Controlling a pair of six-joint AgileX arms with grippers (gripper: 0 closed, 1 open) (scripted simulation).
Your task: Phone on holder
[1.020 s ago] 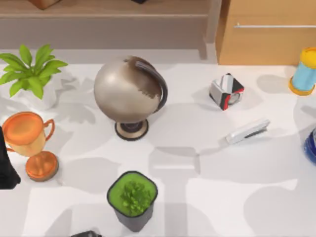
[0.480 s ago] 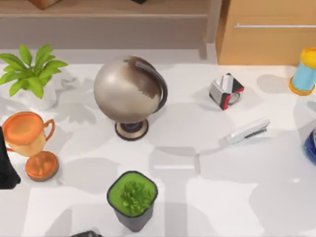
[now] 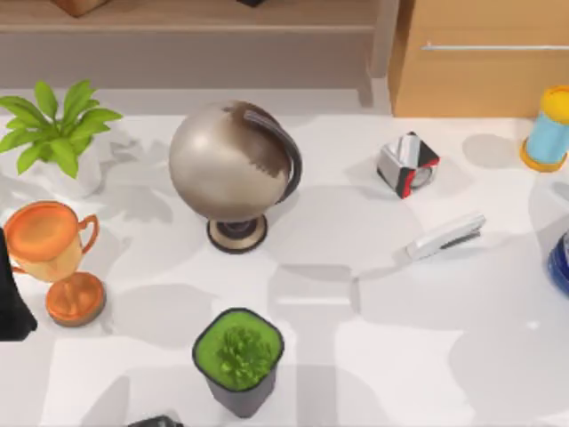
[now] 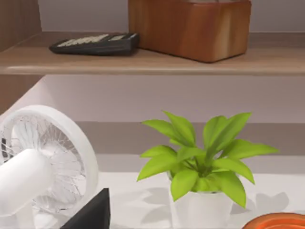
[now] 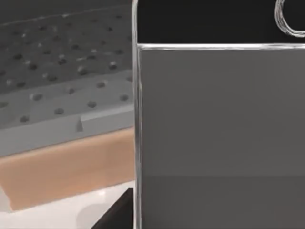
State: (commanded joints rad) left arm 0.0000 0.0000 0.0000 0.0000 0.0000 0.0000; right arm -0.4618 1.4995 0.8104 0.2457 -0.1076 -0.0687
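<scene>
Nothing moved, phone (image 5: 219,124) beside perforated holder (image 5: 62,67)

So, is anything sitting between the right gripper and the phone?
Nothing visible does. In the right wrist view the phone is close up and its grey screen has nothing across it. Past it are a grey dotted panel and a tan block. The left arm is parked at the table's left edge.
</scene>
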